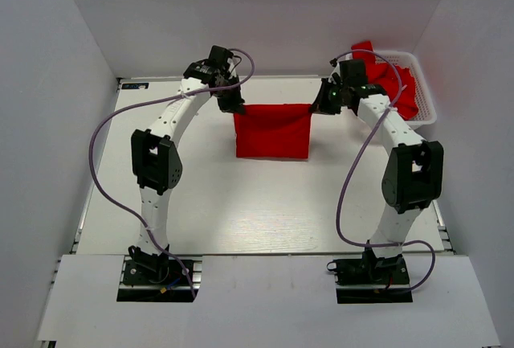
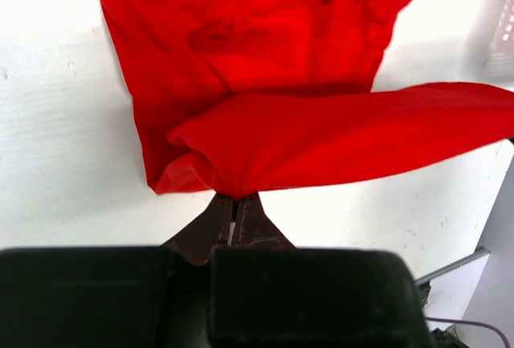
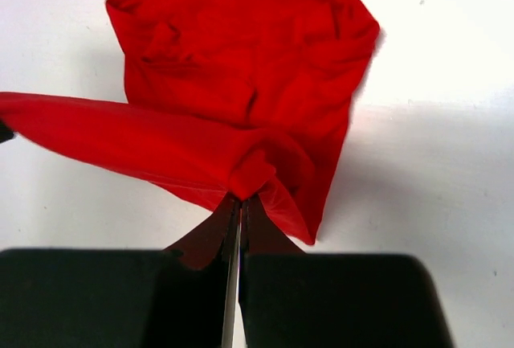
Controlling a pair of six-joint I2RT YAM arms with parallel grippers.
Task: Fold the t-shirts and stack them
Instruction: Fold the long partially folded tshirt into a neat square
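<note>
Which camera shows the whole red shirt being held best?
The top external view: the t-shirt stretches whole between the left pincer and right pincer. Each wrist view shows mostly its own pinched corner close up.

The right pincer (image 3: pixel 238 203), its dark jaws pressed together, pinches a bunched corner of a red t-shirt (image 3: pixel 241 67), one edge pulled taut sideways above the white bench (image 3: pixel 450 163) while the rest lies rumpled on it beyond.

- The t-shirt (image 1: pixel 273 131) is soft, matt red cloth, creased in places.
- The table (image 1: pixel 241 203) is smooth, matt white, lightly scuffed.
- The basket (image 1: pixel 428 95) at the table's far right corner is white plastic lattice.
</note>
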